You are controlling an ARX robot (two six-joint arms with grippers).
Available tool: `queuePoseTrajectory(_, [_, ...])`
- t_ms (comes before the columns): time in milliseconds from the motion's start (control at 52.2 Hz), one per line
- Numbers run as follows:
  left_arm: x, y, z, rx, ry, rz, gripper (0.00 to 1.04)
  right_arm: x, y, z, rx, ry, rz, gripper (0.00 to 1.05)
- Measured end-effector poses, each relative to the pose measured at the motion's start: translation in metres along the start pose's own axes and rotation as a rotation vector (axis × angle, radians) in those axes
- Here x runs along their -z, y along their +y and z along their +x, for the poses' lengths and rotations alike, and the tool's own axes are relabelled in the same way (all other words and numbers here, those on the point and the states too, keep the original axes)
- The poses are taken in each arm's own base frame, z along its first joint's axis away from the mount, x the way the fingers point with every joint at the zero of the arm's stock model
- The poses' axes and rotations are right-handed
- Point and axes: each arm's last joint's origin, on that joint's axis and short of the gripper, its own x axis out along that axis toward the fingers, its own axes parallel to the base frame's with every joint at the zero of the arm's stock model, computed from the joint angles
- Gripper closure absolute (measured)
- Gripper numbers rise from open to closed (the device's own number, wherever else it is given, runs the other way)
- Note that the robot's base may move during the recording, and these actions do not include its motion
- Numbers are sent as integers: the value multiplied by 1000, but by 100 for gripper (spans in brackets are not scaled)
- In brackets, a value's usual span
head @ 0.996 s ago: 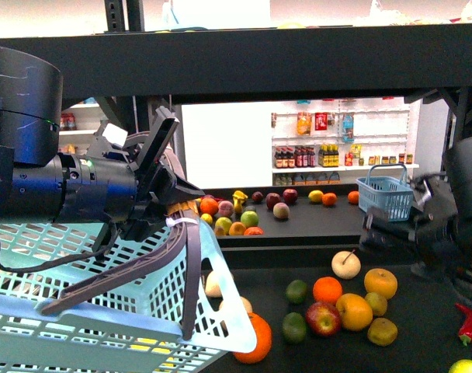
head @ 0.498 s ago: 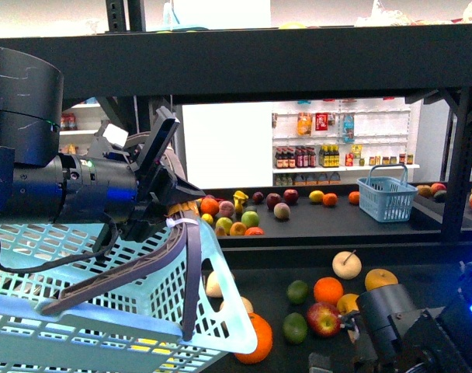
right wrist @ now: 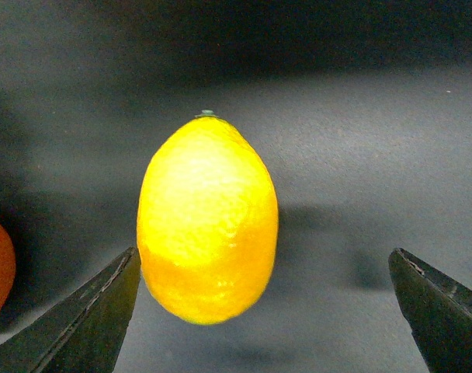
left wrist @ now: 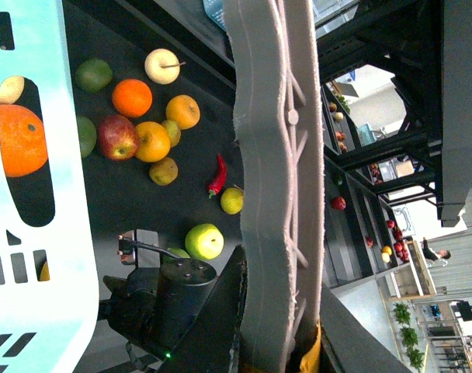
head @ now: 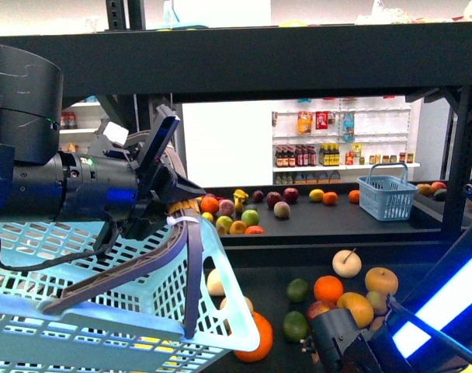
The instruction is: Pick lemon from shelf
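The lemon, bright yellow and oval, lies on the dark tray of the shelf. My right gripper is open, with the lemon between its jaws, close to one finger and far from the other finger. In the front view the right arm is low at the front right over the shelf's lower tray, and the lemon is hidden there. My left gripper is shut on the grey handle of a light blue basket held at the left.
Oranges, apples and green fruit lie on the lower tray near the right arm. A red chili, a yellow-green fruit and a green apple lie close by. A black post stands at the right. More fruit and a small blue basket sit on the rear tray.
My right arm has swung down from the right side to the bottom of the front view, over the fruit tray. The left gripper and basket have stayed put.
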Motion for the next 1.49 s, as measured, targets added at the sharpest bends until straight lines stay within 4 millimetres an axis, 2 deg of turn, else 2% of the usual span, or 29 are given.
queuePoseTrajectory(402, [0, 0, 0, 0, 0, 0, 94, 13, 2, 18, 46, 23, -43, 8])
queuePoseTrajectory(689, [0, 0, 0, 0, 0, 0, 94, 4, 7, 18, 46, -6, -62, 47])
queuePoseTrajectory(766, [0, 0, 0, 0, 0, 0, 94, 4, 7, 18, 45, -8, -63, 51])
queuePoseTrajectory(996, [0, 0, 0, 0, 0, 0, 94, 5, 4, 17, 53, 8, -62, 51])
queuePoseTrajectory(1130, [0, 0, 0, 0, 0, 0, 94, 5, -4, 11, 60, 16, -51, 52])
queuePoseTrajectory(1283, [0, 0, 0, 0, 0, 0, 94, -6, -17, -5, 64, -9, -24, 52])
queuePoseTrajectory(1494, [0, 0, 0, 0, 0, 0, 94, -39, -35, -48, 50, -109, 19, 52])
